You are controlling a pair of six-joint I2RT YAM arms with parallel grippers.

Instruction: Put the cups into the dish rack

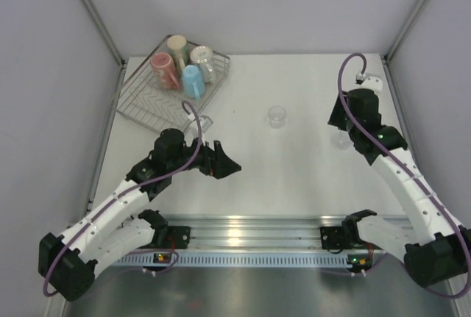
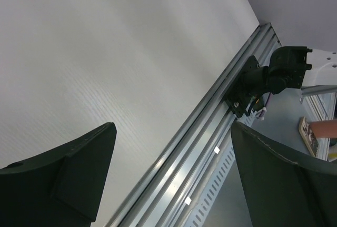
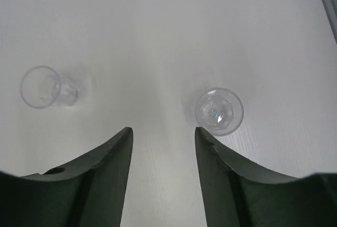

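The silver wire dish rack (image 1: 147,107) stands at the back left. In it are a pink-red mug (image 1: 163,69), a cream mug (image 1: 176,43), a white dotted mug (image 1: 202,59) and a light blue cup (image 1: 192,80). One tiny clear glass (image 1: 277,117) (image 3: 45,86) stands mid-table. A second clear glass (image 3: 218,111) stands just beyond my right fingertip, outside the jaws. My right gripper (image 1: 337,122) (image 3: 163,130) is open and empty. My left gripper (image 1: 221,161) (image 2: 172,127) is open and empty, in front of the rack.
An aluminium rail (image 1: 250,223) (image 2: 210,132) runs along the near table edge with both arm bases on it. The right arm's base (image 2: 274,77) shows in the left wrist view. Enclosure walls and posts stand close at the left, right and back.
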